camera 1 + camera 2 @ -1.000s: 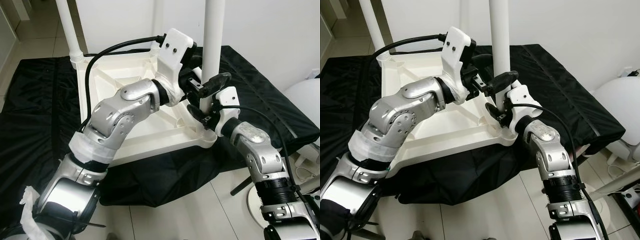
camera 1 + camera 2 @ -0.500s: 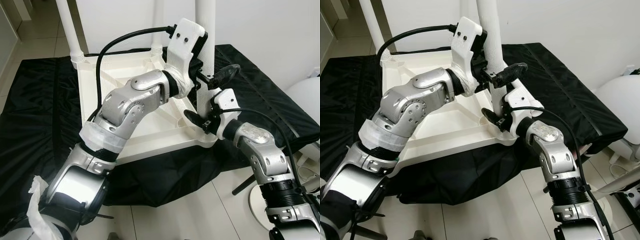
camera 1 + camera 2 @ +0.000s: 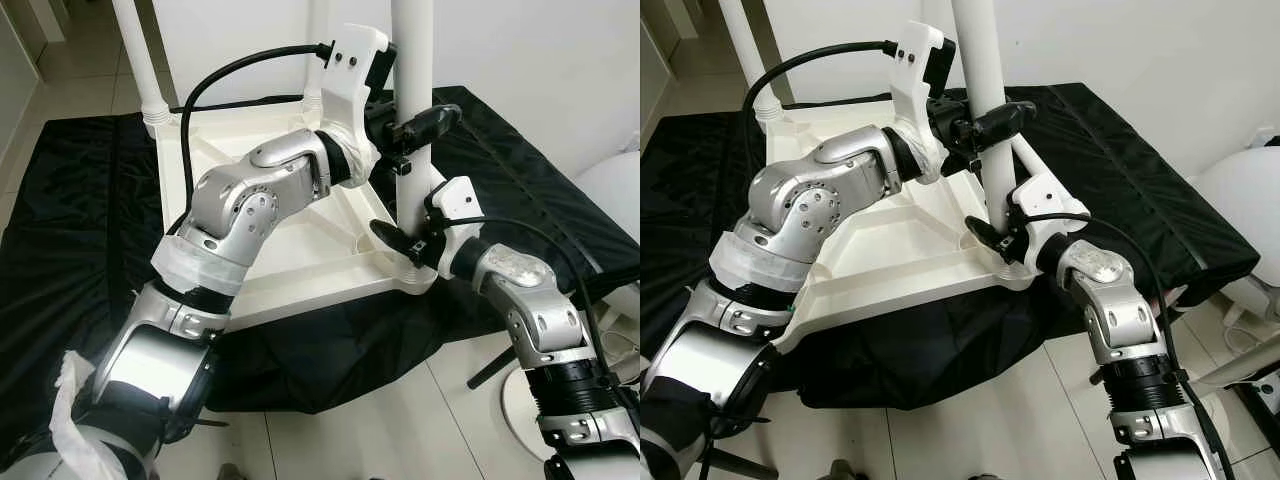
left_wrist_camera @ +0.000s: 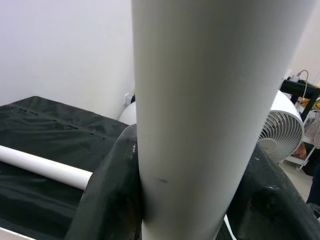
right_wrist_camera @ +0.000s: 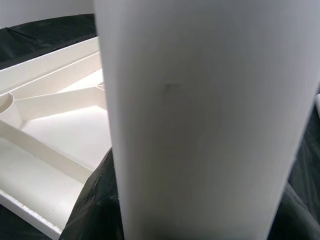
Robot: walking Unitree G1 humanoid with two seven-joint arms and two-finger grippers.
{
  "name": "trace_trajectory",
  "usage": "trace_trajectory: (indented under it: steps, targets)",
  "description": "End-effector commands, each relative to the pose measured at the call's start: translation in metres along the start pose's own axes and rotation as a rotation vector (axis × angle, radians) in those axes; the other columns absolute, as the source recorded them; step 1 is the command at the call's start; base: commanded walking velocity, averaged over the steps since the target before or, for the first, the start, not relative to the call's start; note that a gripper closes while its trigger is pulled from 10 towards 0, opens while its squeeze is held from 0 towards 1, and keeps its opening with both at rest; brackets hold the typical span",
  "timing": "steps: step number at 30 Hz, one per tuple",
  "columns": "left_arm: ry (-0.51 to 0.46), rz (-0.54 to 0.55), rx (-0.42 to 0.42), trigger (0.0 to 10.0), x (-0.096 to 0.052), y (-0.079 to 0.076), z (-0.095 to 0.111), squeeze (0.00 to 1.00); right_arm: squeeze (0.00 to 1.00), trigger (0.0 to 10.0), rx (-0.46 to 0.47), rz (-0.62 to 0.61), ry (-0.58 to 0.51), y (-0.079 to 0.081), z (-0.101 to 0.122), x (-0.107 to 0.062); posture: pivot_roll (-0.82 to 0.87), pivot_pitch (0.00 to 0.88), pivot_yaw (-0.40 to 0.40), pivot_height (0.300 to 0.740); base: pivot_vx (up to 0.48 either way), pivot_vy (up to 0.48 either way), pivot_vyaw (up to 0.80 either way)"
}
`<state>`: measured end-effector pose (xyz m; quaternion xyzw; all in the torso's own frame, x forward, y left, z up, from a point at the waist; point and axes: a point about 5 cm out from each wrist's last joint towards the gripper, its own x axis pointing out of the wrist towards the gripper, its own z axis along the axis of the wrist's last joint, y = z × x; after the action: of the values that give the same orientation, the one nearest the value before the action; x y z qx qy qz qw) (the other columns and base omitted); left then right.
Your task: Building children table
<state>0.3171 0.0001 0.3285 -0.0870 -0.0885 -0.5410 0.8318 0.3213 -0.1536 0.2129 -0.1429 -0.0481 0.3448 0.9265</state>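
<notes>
Both head views look down from above at the upturned table (image 3: 290, 240); each wrist view sits close against its white leg (image 4: 200, 120).

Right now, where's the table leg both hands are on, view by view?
Left eye view: table leg upright, right of centre, left hand above right hand.
Right eye view: same leg, centre, rising from the near right corner of the upturned tabletop.
Left wrist view: leg between the fingers.
Right wrist view: leg close up.
Shared landmark: the black cloth.
</notes>
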Motion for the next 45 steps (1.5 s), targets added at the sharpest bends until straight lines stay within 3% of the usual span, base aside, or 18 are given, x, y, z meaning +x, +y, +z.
trace_trajectory:
  steps: [1,2,3,4,11,18,19,21,22,26,30,34,41,45]
  targets:
    - [-0.009,-0.334,0.004,0.0,0.004,-0.023,0.006,0.0,0.0,10.0,0.004,-0.045,0.0,-0.006,0.0,-0.003,-0.04,0.06,0.025,0.74,0.0,0.0,0.0]
    - [-0.003,-0.33,0.008,0.0,0.004,-0.023,0.006,0.0,0.0,10.0,0.008,-0.051,-0.005,-0.006,0.001,-0.003,-0.04,0.06,0.025,0.74,0.0,0.0,0.0]
    - [0.01,-0.313,0.047,10.0,0.004,-0.023,0.006,0.0,0.0,10.0,0.023,-0.072,-0.012,-0.008,0.001,-0.003,-0.04,0.056,0.025,0.74,0.0,0.0,0.0]
    - [0.022,-0.29,0.034,10.0,0.006,-0.022,0.007,0.0,1.0,10.0,0.035,-0.102,-0.024,-0.011,0.003,-0.001,-0.04,0.052,0.023,0.74,0.0,0.0,0.0]
    - [0.047,-0.052,-0.023,10.0,0.013,-0.004,0.021,0.0,1.0,10.0,0.042,-0.21,-0.097,-0.014,0.011,0.003,-0.04,0.026,0.021,0.74,0.0,0.0,0.0]
    - [0.049,0.019,-0.064,10.0,0.014,0.007,0.022,0.0,1.0,10.0,0.027,-0.268,-0.105,-0.016,0.012,0.006,-0.04,0.031,0.032,0.74,0.0,0.0,0.0]
    - [0.042,0.052,-0.087,10.0,0.014,0.012,0.022,0.0,0.38,10.0,0.019,-0.294,-0.103,-0.016,0.012,0.008,-0.04,0.031,0.032,0.74,0.0,0.0,0.0]
    - [0.034,0.083,-0.074,10.0,0.015,0.015,0.023,0.0,0.38,10.0,0.026,-0.323,-0.103,-0.016,0.012,0.01,-0.04,0.037,0.029,0.74,0.0,0.0,0.0]
    - [0.028,0.11,-0.053,10.0,0.018,0.016,0.025,0.0,0.0,10.0,0.029,-0.358,-0.096,-0.015,0.012,0.013,-0.04,0.038,0.027,0.74,0.0,0.0,0.0]
    - [0.02,0.186,0.01,10.0,0.03,0.012,0.029,0.0,0.0,10.0,0.062,-0.482,-0.073,-0.01,0.007,0.027,-0.04,0.052,0.02,0.74,0.0,0.0,0.0]
    - [0.023,0.197,0.022,10.0,0.031,0.012,0.029,0.0,0.0,10.0,0.07,-0.5,-0.072,-0.009,0.007,0.029,-0.04,0.052,0.02,0.74,0.0,0.0,0.0]
    - [-0.013,0.293,0.023,10.0,0.039,0.005,0.031,0.0,0.0,10.0,0.067,-0.628,-0.058,0.003,0.006,0.044,-0.03,0.056,0.005,0.74,0.0,0.0,0.0]
    - [-0.013,0.324,0.049,10.0,0.042,0.003,0.029,0.0,0.0,10.0,0.056,-0.669,-0.032,0.005,0.002,0.048,-0.02,0.052,-0.004,0.74,0.0,0.0,0.0]
    - [-0.013,0.344,0.091,10.0,0.044,0.002,0.029,0.0,0.0,10.0,0.002,-0.668,-0.013,0.007,0.002,0.051,-0.02,0.046,-0.012,0.74,0.0,0.0,0.0]
